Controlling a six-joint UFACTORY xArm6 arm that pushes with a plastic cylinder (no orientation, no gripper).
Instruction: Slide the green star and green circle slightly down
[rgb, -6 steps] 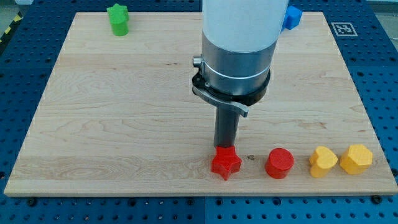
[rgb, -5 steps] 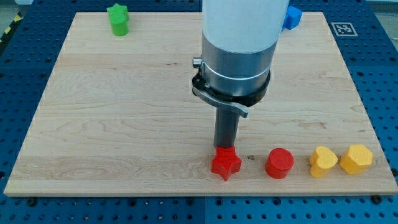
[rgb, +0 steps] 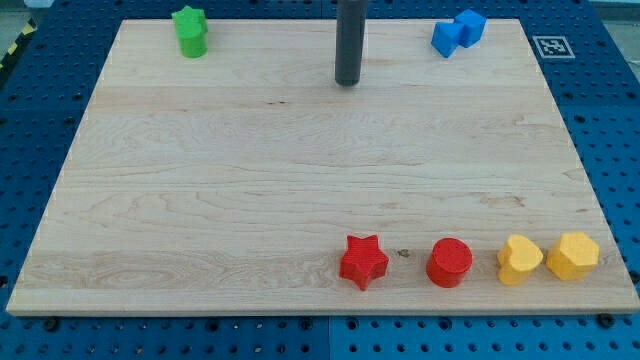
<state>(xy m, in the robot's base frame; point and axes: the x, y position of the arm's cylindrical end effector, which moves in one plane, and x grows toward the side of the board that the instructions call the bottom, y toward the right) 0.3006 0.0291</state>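
Observation:
A green star (rgb: 190, 30) sits at the view's top left corner of the wooden board (rgb: 200, 180). I see the green circle too; it is just in front of the star. My tip (rgb: 348, 82) is near the view's top middle, well to the right of the green star and apart from every block.
Two blue blocks (rgb: 458, 31) touch each other at the view's top right. Along the view's bottom edge stand a red star (rgb: 363, 261), a red cylinder (rgb: 449, 262), and two yellow blocks (rgb: 520, 259) (rgb: 572, 254).
The arm has pulled away from the red star toward the view's top; its wide body no longer fills the middle. No block has moved.

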